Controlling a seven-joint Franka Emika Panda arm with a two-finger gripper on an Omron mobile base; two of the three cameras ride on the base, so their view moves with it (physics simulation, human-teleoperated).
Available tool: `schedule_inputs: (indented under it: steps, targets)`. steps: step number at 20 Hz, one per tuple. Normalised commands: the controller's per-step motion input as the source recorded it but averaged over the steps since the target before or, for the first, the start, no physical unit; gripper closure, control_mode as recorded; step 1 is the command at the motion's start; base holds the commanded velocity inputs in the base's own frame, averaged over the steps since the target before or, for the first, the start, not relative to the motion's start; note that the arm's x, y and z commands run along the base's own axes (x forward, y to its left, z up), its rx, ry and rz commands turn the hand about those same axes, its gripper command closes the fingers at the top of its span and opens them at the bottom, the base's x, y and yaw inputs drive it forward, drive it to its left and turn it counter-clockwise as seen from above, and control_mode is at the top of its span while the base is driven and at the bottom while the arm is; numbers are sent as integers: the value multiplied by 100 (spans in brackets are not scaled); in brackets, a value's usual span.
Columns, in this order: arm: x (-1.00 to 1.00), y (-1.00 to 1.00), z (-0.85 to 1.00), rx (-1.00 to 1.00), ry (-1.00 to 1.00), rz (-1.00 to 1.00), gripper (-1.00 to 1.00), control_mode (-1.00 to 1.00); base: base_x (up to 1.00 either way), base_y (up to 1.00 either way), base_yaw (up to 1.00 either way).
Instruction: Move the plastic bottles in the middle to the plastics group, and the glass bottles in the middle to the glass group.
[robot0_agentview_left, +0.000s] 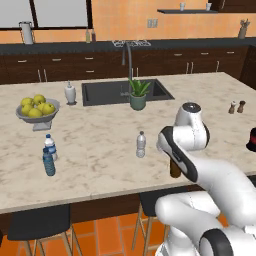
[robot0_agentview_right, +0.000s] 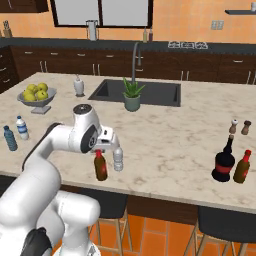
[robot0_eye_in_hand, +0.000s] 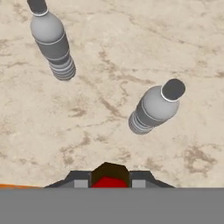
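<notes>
The tool (robot0_agentview_right: 101, 148) sits over the brown bottle's (robot0_agentview_right: 100, 168) red cap near the counter's (robot0_agentview_right: 170, 145) front edge, apparently clamped on its neck. One water bottle (robot0_agentview_right: 118, 158) stands just beside it, right. A careless lift or swing could topple that neighbour.

- Two clear water bottles with ribbed bodies: first water bottle (robot0_eye_in_hand: 52, 39), second water bottle (robot0_eye_in_hand: 153, 109).
- One brown glass bottle (robot0_agentview_right: 100, 165) with a red cap.
- Two plastics-group bottles: blue-labelled bottle (robot0_agentview_left: 50, 146), blue-tinted bottle (robot0_agentview_left: 48, 162).
- Two glass-group bottles: dark round bottle (robot0_agentview_right: 224, 160), brown red-capped bottle (robot0_agentview_right: 242, 167).
- Two shakers (robot0_agentview_right: 239, 127).
- One soap dispenser (robot0_agentview_left: 70, 93).
- One fruit bowl (robot0_agentview_left: 37, 111).
- One potted plant (robot0_agentview_left: 138, 95).
</notes>
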Motion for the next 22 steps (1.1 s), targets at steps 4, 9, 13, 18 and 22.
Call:
schedule_inputs:
  steps: [4, 9, 13, 18, 22]
  targets:
    - [-29, -85, 1, 0, -5, 0, 100, -100, 0, 0, 0]
    - [-1, -95, 1, 0, -1, 0, 100, -100, 0, 0, 0]
    - [17, -89, 0, 0, 0, 0, 100, -100, 0, 0, 0]
    - [42, -79, 0, 0, 5, -4, 100, -100, 0, 0, 0]
    - [43, -83, 2, 0, 2, -3, 100, -100, 0, 0, 0]
